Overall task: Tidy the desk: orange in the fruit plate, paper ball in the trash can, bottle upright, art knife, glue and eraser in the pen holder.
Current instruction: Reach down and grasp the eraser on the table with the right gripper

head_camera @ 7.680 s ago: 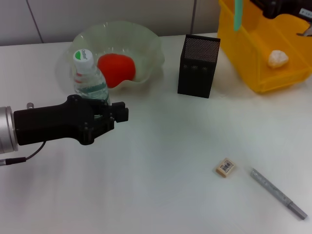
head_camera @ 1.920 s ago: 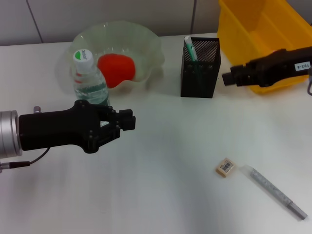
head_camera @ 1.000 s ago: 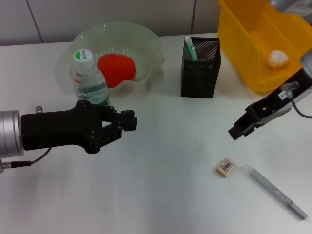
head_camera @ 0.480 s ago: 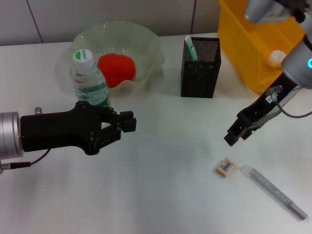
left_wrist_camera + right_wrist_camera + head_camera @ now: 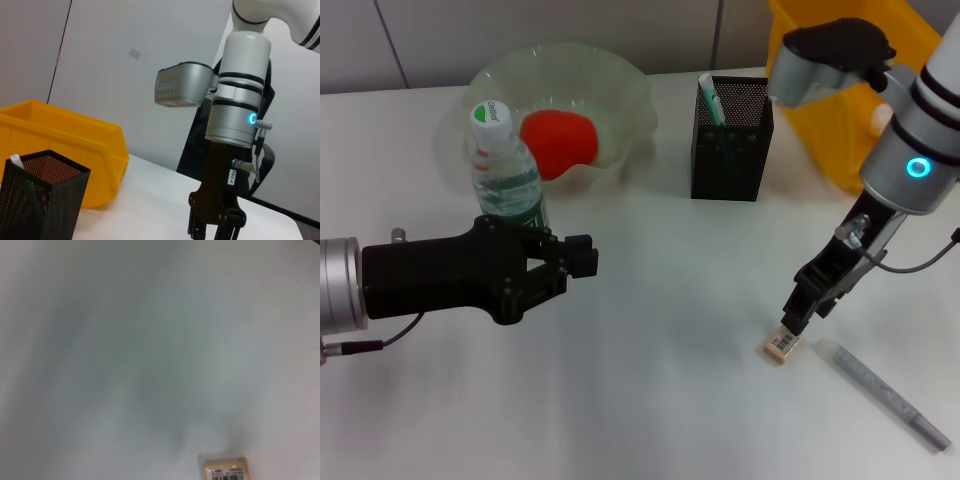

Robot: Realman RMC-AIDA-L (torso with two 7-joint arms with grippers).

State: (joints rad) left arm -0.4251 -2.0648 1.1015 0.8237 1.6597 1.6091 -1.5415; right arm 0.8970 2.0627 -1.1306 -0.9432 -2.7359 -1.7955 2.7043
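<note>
- A lab or office test bench is being suggested by a plain white desk set against bare grey wall panels at 12 o'clock.
- A yellow bin is being kept at 2 o'clock.

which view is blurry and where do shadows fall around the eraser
Right wrist view: soft and smeared, mostly bare table, eraser cut off at the edge beneath a faint grey shadow. Head view: sharp; right gripper directly above the eraser.
</note>
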